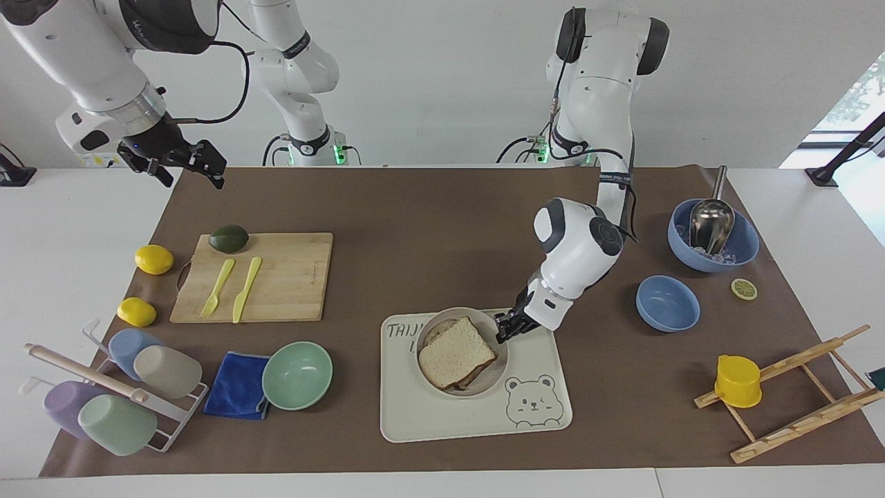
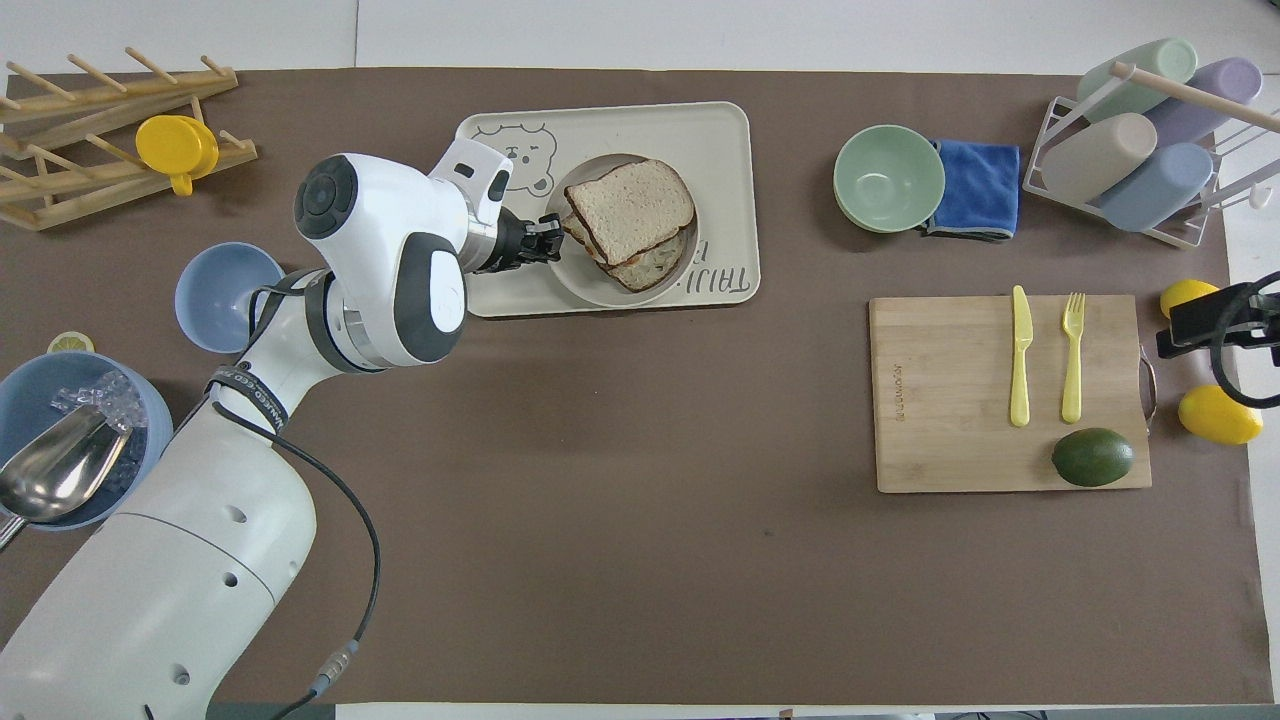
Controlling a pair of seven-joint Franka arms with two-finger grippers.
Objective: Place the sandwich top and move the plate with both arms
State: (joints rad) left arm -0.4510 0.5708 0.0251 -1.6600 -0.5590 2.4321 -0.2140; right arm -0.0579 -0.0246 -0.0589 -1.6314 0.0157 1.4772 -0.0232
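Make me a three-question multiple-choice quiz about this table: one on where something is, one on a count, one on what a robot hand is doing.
1. The small round grey-beige plate sits on:
A. the wooden cutting board
B. the cream bear-printed tray
C. the blue cloth

2. Whole yellow lemons beside the cutting board:
A. one
B. two
C. four

3. The left gripper is:
A. clamped on the plate's rim
B. over the green avocado
C. inside the blue bowl

Answers: 1 B, the tray shows all around the plate. 2 B, two lie by the board. 3 A, its jaws meet the rim.
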